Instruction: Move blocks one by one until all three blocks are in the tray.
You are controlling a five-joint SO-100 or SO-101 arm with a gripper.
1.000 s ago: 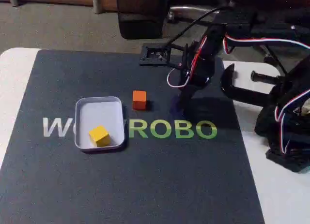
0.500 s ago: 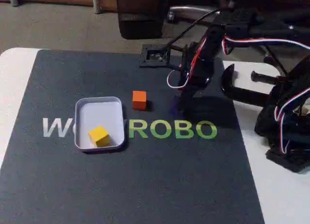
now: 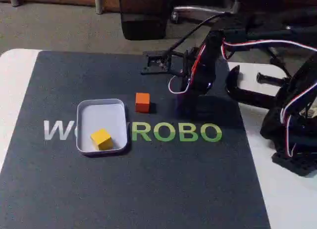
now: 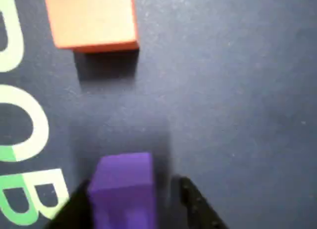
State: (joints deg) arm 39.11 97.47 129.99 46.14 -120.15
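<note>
Purple block (image 4: 124, 189): matte cube, not yet gripped, between the black fingers (image 4: 195, 202). Orange block (image 3: 142, 102) on the mat beside the tray (image 3: 84, 140); yellow block (image 3: 101, 138) in the tray.

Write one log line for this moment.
yellow block in tray | orange block on mat | purple block between jaws

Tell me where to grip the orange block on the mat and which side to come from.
Grip the orange block across two opposite flat side faces, coming straight down from above. It sits flat and alone on the mat, apart from the tray, so both faces look free for the jaws.
</note>
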